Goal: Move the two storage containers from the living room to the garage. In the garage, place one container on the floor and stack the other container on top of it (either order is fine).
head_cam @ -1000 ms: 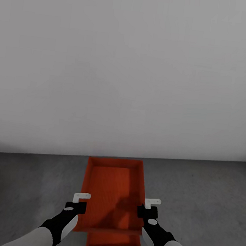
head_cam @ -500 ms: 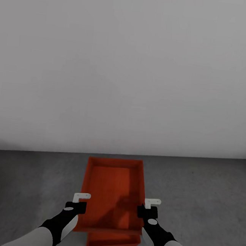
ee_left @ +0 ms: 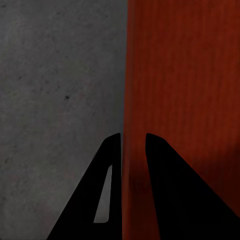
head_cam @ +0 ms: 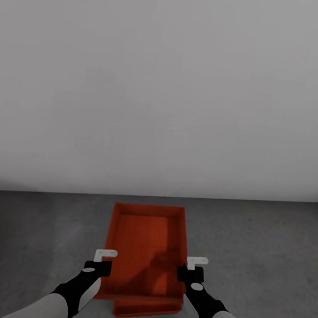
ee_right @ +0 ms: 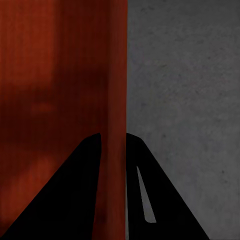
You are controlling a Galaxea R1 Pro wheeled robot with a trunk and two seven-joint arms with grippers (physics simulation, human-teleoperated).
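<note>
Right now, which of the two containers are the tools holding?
The upper container, pinched by its side walls. The lower container peeks out beneath its near end.

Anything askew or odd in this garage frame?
Slightly: the upper container, gripped on both side walls by the left gripper and right gripper, isn't squared over the lower container, whose near end sticks out.

Head view looks down; both wrist views closely share the container (head_cam: 144, 246).

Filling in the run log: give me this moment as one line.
place: garage floor | held: upper container, left claw and right claw pinching its side walls | below: lower container | stack: not released
</note>
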